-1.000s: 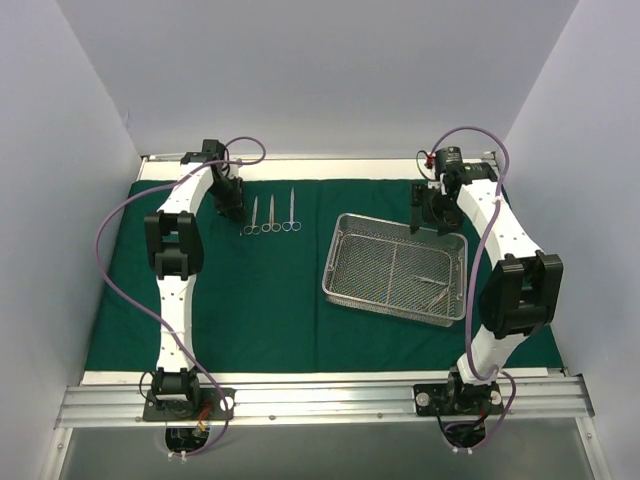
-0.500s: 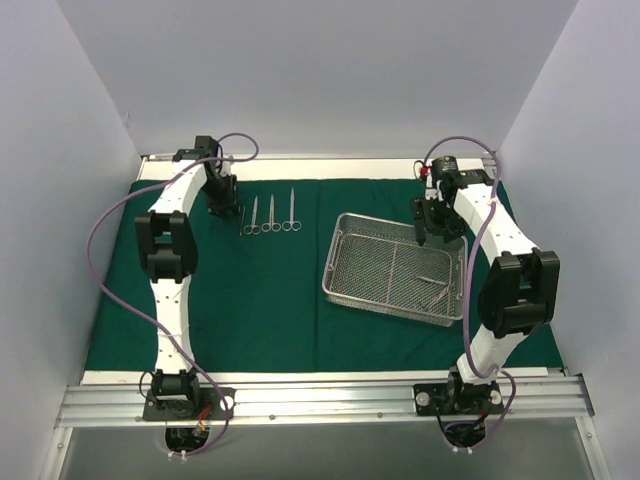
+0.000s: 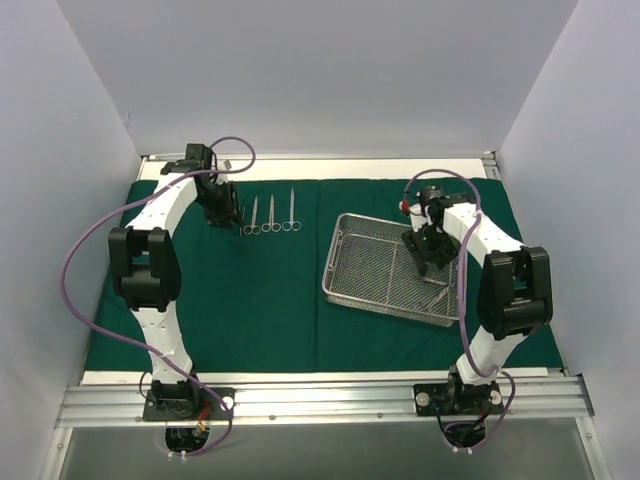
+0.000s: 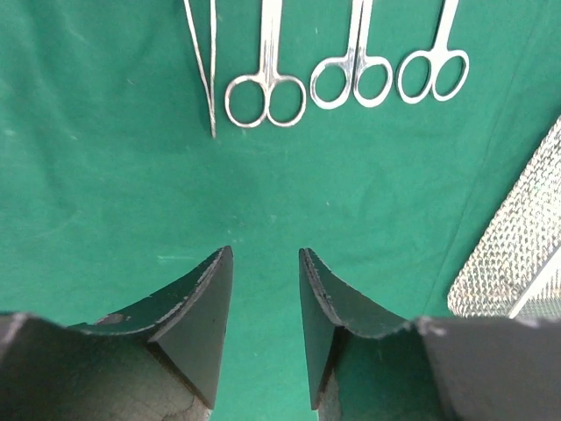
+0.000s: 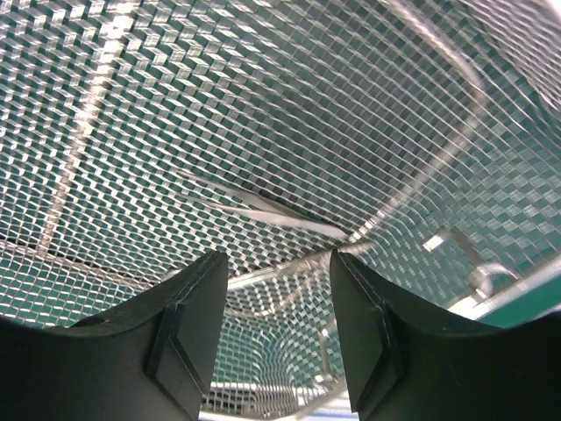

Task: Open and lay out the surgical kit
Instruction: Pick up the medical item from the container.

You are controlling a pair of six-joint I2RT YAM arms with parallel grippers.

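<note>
While scissors (image 3: 271, 215) lie on drape (image 3: 250, 300), tray (image 3: 368, 262) holds instruments (image 3: 435, 293) (near-right corner) — loose.

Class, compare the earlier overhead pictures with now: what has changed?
The right claw moved from the far rim to above the middle of the tray. The left arm swung its elbow outward; the left claw barely shifted. Nothing grasped; tray, instruments and green cloth stayed put.

One dark green cloth drape (image 3: 260, 300), one rectangular silver wire-mesh tray (image 3: 365, 265), three ring-handled steel scissor-like instruments (image 4: 360, 35), one slim steel tweezers (image 4: 211, 118).
</note>
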